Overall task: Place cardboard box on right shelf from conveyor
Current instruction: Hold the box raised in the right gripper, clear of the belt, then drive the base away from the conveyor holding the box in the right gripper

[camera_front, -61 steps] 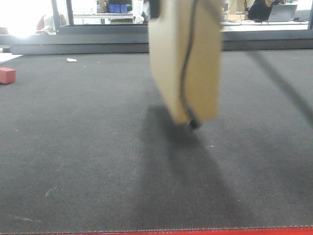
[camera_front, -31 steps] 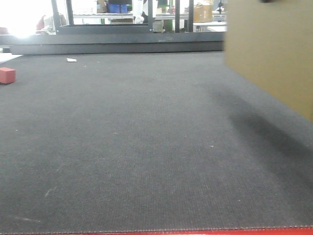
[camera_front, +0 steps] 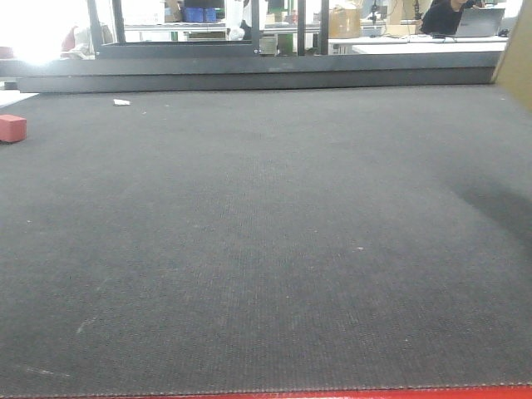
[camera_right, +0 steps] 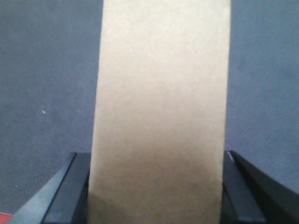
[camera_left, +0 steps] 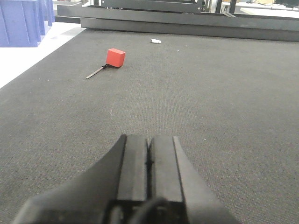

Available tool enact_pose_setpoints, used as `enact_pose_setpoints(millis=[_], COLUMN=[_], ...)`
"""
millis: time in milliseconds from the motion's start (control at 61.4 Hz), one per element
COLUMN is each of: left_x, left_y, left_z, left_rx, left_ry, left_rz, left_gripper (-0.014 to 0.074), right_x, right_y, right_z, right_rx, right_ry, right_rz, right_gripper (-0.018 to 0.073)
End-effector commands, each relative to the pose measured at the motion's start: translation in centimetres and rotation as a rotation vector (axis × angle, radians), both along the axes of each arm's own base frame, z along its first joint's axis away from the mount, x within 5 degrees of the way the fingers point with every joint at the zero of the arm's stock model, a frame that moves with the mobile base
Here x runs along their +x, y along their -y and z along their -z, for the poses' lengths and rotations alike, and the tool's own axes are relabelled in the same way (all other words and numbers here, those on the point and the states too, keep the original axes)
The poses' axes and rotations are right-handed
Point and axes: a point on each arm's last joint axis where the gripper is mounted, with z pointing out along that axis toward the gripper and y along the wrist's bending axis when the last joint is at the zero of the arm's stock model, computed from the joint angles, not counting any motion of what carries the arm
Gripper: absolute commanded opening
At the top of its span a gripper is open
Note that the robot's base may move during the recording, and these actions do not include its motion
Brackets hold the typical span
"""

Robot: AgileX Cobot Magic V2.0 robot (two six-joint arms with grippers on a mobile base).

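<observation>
The tan cardboard box [camera_right: 161,93] fills the middle of the right wrist view. My right gripper [camera_right: 154,158] is shut on it, with one dark finger [camera_right: 70,191] on each side, and holds it above the dark-grey conveyor [camera_right: 46,70]. In the front view only a sliver of the cardboard box [camera_front: 519,54] shows at the top right edge, with its shadow on the conveyor [camera_front: 249,233] below. My left gripper [camera_left: 148,140] is shut on nothing and hovers low over the conveyor [camera_left: 210,93]. The right shelf is out of view.
A small red block [camera_front: 12,127] lies at the belt's left side, and the red block [camera_left: 115,57] has a thin dark rod [camera_left: 96,73] beside it. A white scrap [camera_front: 122,102] lies farther back. Blue bins [camera_left: 21,21] stand off the belt's left. The red frame edge [camera_front: 332,393] runs along the front.
The held box has swung from the middle of the front view to the far right, almost out of frame. The belt and red block have not moved.
</observation>
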Motion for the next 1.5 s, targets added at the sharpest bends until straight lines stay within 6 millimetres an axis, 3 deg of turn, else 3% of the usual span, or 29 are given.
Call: enact_pose_setpoints(millis=[0,196,391,1483], left_x=[-0.1,-0.1,-0.1,-0.1], left_y=[-0.1,-0.1,-0.1,-0.1], left_z=[-0.5,-0.5,-0.5,-0.5], left_rx=[-0.007,-0.007,-0.007,-0.007], left_ry=[0.092,0.092,0.092,0.092], left_rz=[-0.008,-0.008,-0.008,-0.008], left_gripper=[-0.0116,-0.0116,-0.0116,-0.0116], right_x=[-2.3,-7.9,-11.0,-11.3], right_y=[0.7,2.1,2.9,3.0], right_z=[-2.1,-3.3,-3.4,-3.4], right_rx=[0.022,0.073,0.103,0.106], right_ry=[0.211,0.412,0.526,0.537], right_rz=[-0.011,-0.007,-0.005,-0.005], right_gripper=[0.0241,0.0241,0.0241,0.0241])
